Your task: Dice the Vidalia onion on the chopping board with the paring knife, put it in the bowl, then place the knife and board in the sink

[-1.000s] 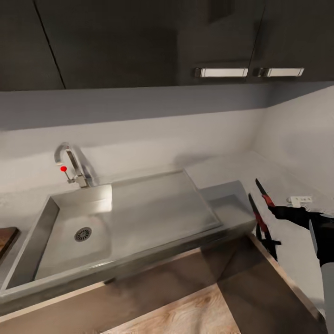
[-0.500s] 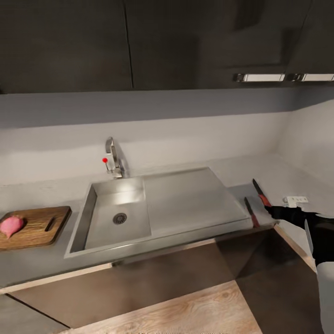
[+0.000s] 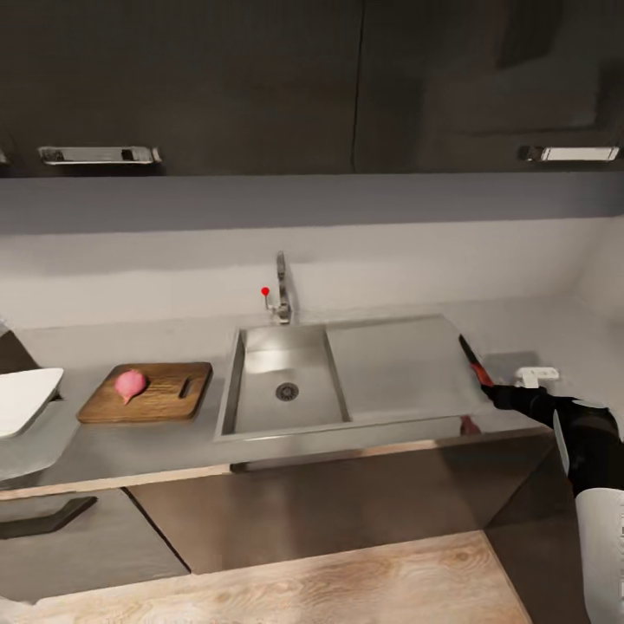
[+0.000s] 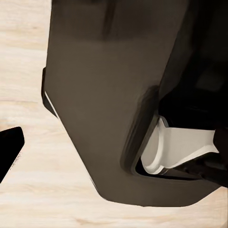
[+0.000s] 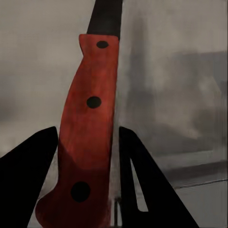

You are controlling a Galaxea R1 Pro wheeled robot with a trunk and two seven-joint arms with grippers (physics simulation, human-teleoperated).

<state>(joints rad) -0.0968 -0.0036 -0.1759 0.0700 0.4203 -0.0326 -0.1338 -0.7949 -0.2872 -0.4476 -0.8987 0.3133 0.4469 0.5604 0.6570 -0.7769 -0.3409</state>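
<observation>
At the right end of the grey, slightly reflective countertop [image 3: 139,442], the right gripper [image 3: 490,390] was clamped on the red handle of the small paring knife [image 3: 472,360], whose dark pointed blade slanted up and away over the right edge of the flat drainboard. In the right wrist view the red, riveted handle [image 5: 88,137] stood between the two black fingers [image 5: 28,185], which pressed against it on either side. A small white block [image 3: 536,376] on the robot's right wrist showed just beside that gripper.

The grey steel rectangular sink [image 3: 260,407] sat in the middle of the worktop, its basin with the round drain to the left of the drainboard, and the chrome tap with the red knob [image 3: 279,299] rose behind it. Left of the sink, apart from its rim, lay the dark brown wooden chopping board [image 3: 165,403] with a pinkish onion [image 3: 130,384] resting on its left half. Further left, at the head view's edge, stood the shallow glossy white bowl [image 3: 24,399].

The left wrist view looked down at pale wooden floor [image 4: 28,61] and the robot's dark base [image 4: 104,95]; one black fingertip of the left gripper [image 4: 9,149] showed, and whether its fingers were apart or together I cannot tell
</observation>
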